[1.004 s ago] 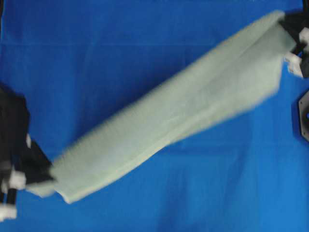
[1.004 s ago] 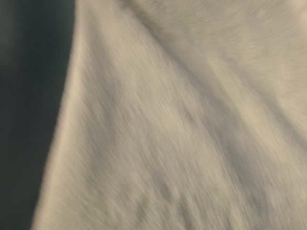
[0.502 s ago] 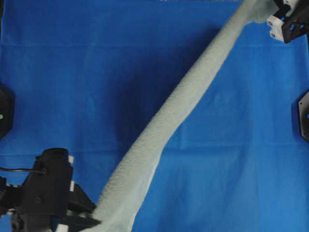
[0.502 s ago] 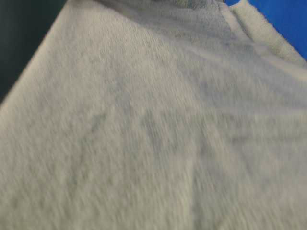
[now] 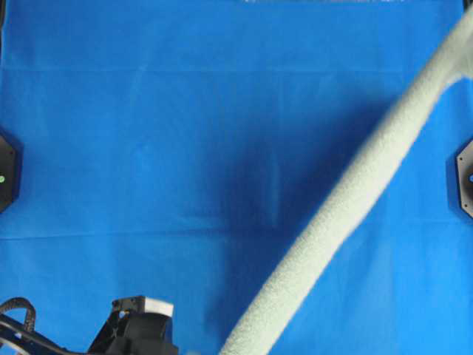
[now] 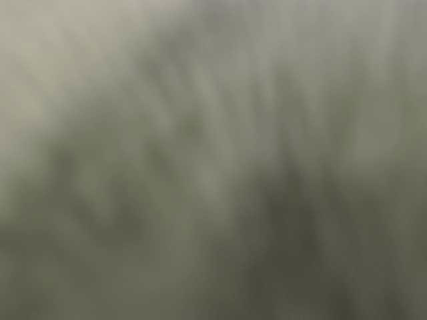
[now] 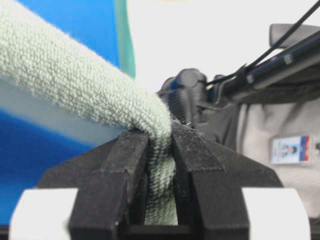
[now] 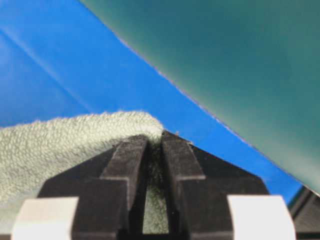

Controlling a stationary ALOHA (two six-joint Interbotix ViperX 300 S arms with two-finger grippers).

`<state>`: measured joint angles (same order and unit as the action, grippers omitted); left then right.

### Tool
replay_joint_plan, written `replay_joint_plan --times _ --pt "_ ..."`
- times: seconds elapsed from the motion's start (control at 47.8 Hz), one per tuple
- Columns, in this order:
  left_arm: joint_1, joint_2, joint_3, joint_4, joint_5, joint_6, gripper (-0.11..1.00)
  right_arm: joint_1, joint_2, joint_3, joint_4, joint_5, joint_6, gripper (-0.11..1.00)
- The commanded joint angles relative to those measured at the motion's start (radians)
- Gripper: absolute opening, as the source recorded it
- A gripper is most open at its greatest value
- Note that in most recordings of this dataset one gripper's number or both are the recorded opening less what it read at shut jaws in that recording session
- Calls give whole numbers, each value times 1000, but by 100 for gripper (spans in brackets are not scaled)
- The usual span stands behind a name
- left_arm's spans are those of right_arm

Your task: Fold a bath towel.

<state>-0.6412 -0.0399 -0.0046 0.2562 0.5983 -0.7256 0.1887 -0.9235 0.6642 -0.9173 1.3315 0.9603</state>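
From overhead, the bath towel (image 5: 347, 214) hangs drawn into one long narrow roll above the blue table cloth (image 5: 148, 133), running slantwise from the bottom edge near the middle up to the top right corner. Its shadow falls on the cloth just left of it. The black body of my left arm (image 5: 137, 329) shows at the bottom edge, left of the towel's lower end; my pincers themselves lie outside this view. Two dark mounts sit at the cloth's left and right edges.

The table-level view is filled with blurred grey-green terry (image 6: 213, 160), so I cannot tell anything more there.

In my left wrist view, my left pincer (image 7: 160, 165) is clamped narrow on the towel's end, the cloth pinched between the two black fingers (image 7: 120, 170) and stretching away to the upper left over the blue surface.

In my right wrist view, my right pincer (image 8: 152, 165) is likewise closed narrow on a fold of towel, which trails off to the left above the blue cloth.
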Motion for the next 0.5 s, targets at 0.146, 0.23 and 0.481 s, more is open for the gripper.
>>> replay_joint_plan --times 0.146,0.23,0.481 --pt "12 -69 80 2 46 -46 10 -60 186 -6 -78 -35 11 12" --pt "44 -124 190 2 48 -107 10 -170 293 -9 -64 -149 9 12" --pt "135 -304 546 2 46 -272 10 -469 600 -49 -40 -569 2 12"
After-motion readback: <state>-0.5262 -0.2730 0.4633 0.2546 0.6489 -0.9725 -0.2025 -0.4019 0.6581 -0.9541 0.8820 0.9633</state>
